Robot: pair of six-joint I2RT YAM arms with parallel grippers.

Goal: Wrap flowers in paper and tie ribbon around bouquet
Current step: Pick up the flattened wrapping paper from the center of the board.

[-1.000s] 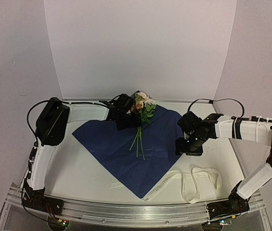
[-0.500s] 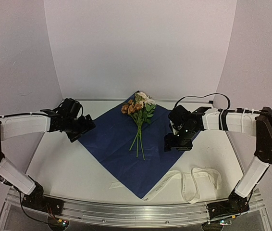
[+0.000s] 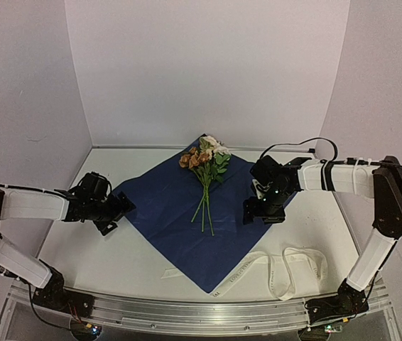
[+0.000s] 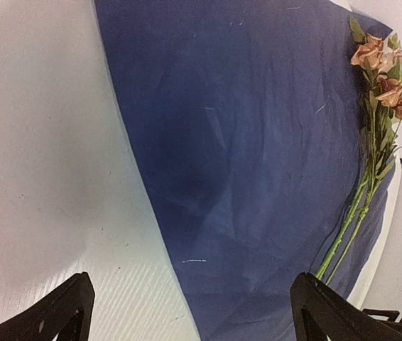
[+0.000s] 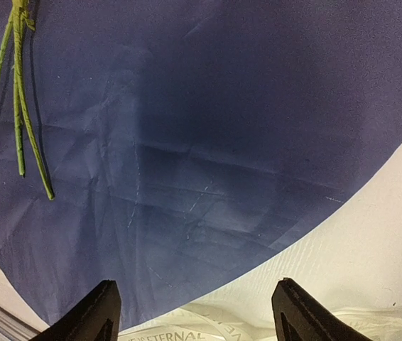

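the flowers [image 3: 204, 170] lie along the middle of the paper [image 3: 172, 220], blooms at its far corner, stems pointing near. the ribbon [image 3: 286, 273] lies loose on the table [image 3: 322, 227], near right. your left gripper [image 3: 118, 210] sits at the sheet's left corner and your right gripper [image 3: 258, 213] over its right edge, both with fingers spread and holding nothing. pinch only the thin sheet, low at its corner, then fold it over the stems without dragging the bunch.

site: lab booth | cue: white walls [image 3: 208, 71], aluminium rail [image 3: 201, 310] (arms [image 3: 34, 204] bolted on)
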